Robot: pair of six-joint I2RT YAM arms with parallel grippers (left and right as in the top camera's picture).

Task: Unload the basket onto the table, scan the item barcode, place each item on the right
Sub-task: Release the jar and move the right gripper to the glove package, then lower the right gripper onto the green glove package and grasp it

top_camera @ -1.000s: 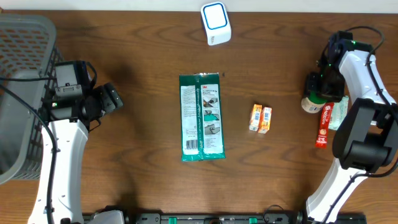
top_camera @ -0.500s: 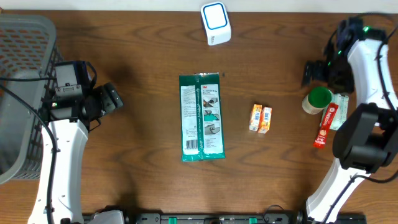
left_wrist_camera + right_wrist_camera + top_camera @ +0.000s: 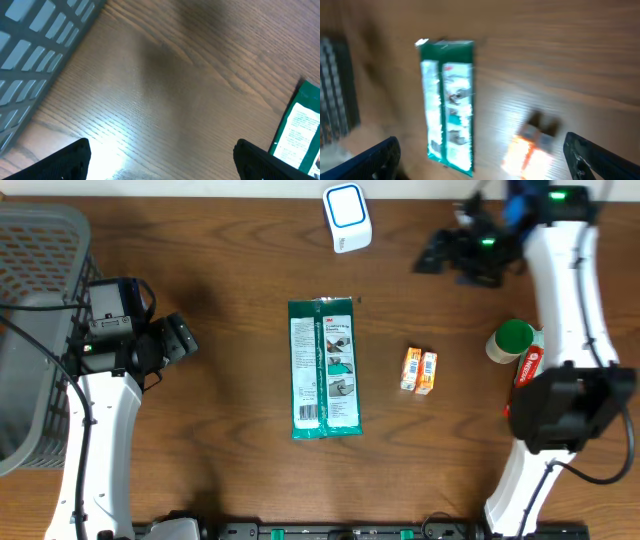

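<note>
While both arms hover above the wooden table (image 3: 220, 260), neither end effector holds anything. The left gripper (image 3: 185, 338) is released: its wrist view shows both fingertips spread to the frame corners with bare wood between them. It sits just beside the grey basket (image 3: 40, 240), well apart from the items. The right gripper (image 3: 432, 257) is also released, jaws wide, and is positioned at the far side of the table, to the right of the white-and-blue scanner (image 3: 347, 217). The green packet (image 3: 325, 368) lies flat at the table centre, label side up, untouched. Two small orange boxes (image 3: 419, 371) lie side by side to its right. A green-lidded jar (image 3: 512, 340) and a red tube (image 3: 525, 370) rest beside the right arm. The right wrist view is blurred.
</note>
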